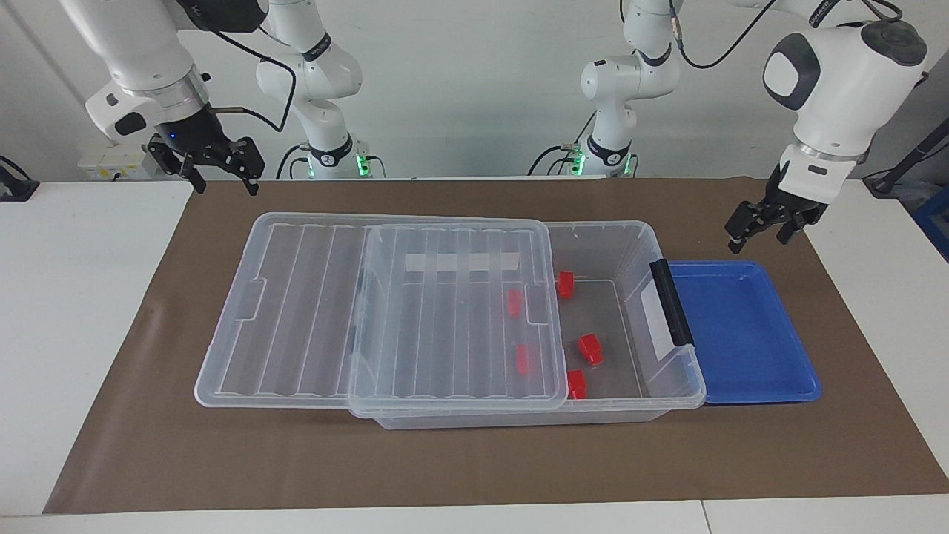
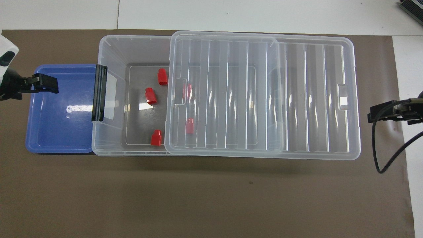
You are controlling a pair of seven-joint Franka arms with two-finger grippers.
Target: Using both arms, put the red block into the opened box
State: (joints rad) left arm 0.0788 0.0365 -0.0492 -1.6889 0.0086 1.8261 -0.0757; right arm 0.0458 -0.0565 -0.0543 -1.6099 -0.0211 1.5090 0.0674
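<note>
two high opposing views share the box (image 1: 671,386).

Robotics lab: several white robot arms (image 1: 830,89) bolted along a bare white wall (image 1: 474,81), cables trailing, brown mat (image 1: 474,460) over white tabletop (image 1: 74,311).

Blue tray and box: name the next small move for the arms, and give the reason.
Probably draw both grippers back from the box and leave the lid as it is. All five red blocks lie in the opened box, the blue tray holds none, and the left gripper hangs open over the edge of the tray, holding nothing.
</note>
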